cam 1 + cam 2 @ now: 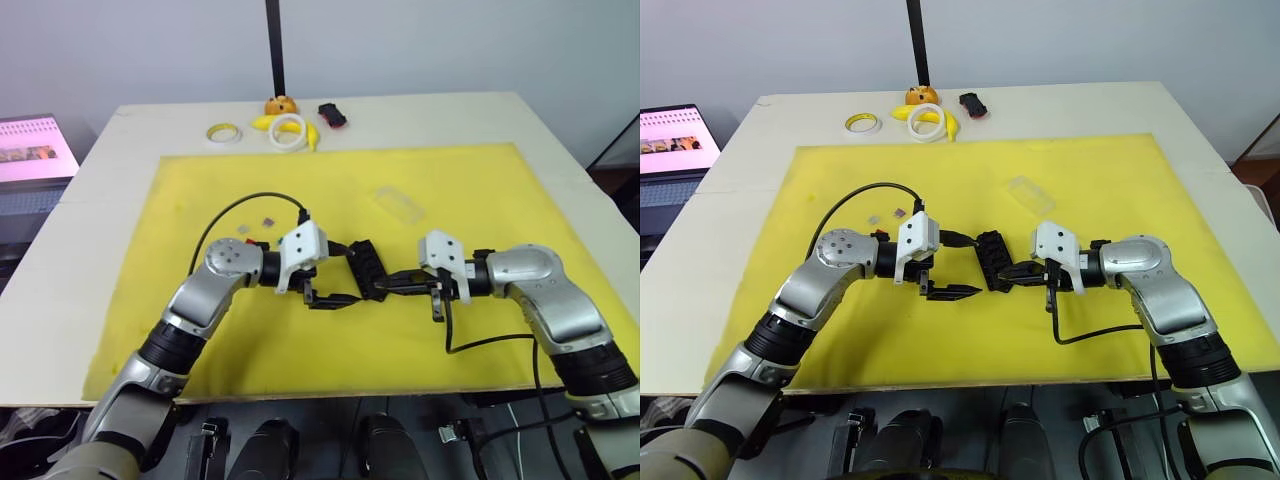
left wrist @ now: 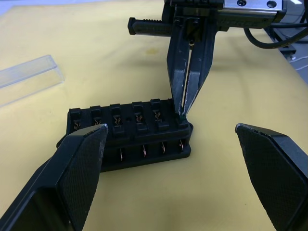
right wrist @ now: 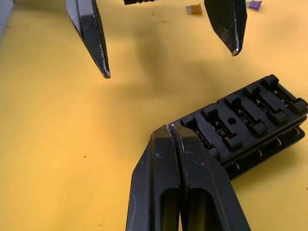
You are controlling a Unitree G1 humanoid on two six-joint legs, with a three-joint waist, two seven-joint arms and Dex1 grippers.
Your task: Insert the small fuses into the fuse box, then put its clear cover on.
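Left wrist view shows the fuse box (image 2: 130, 132) lying on the yellow mat (image 1: 480, 190) with its slots up and seemingly empty but for a green fuse in the end one, and the right gripper (image 2: 185, 103), fingers pressed together with nothing visibly between them, touches one end corner. The left gripper (image 1: 335, 297) hangs just beside the box, its fingers spread wide and empty. The clear cover (image 1: 400, 205) lies on the mat beyond the box, and small fuses (image 1: 260, 226) rest near the left arm.
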